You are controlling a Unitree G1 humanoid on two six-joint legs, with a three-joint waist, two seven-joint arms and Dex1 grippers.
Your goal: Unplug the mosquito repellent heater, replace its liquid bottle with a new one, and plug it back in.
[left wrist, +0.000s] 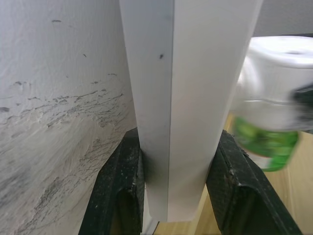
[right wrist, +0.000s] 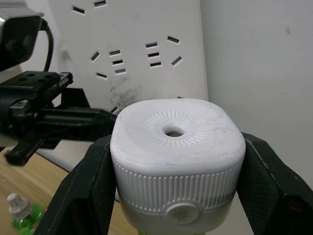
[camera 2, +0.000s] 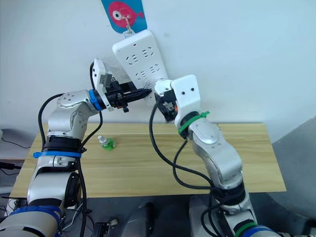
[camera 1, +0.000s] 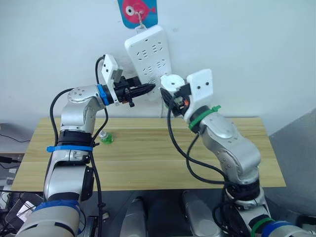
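- mosquito repellent heater [right wrist: 177, 159] sits clamped between the two black fingers of the right gripper [camera 1: 174, 95], one finger on each side of its ribbed white body, round hole on top facing the wrist camera
- heater is held up in the air just beside the lower end of the white power strip [camera 1: 149, 54] on the wall; can't tell if it touches the strip
- its liquid bottle [left wrist: 264, 147] shows green under the heater in the left wrist view, blurred, screwed into the bottom of the unit
- left gripper [camera 1: 146, 89] reaches in from the robot's left, its fingers [left wrist: 120, 188] closed on the lower edge of the power strip, one on either side of the strip's body
- the two grippers are near each other at the strip's lower end, left one on the strip, right one on the heater
- power strip hangs tilted from a hook over a blue and pink fish sticker [camera 1: 138, 11]
- the new one [camera 1: 105, 138], green bottle with small white cap, stands upright on the wooden table [camera 1: 163, 158], toward the robot's left, well below both grippers and apart from them
- black cables run along both arms
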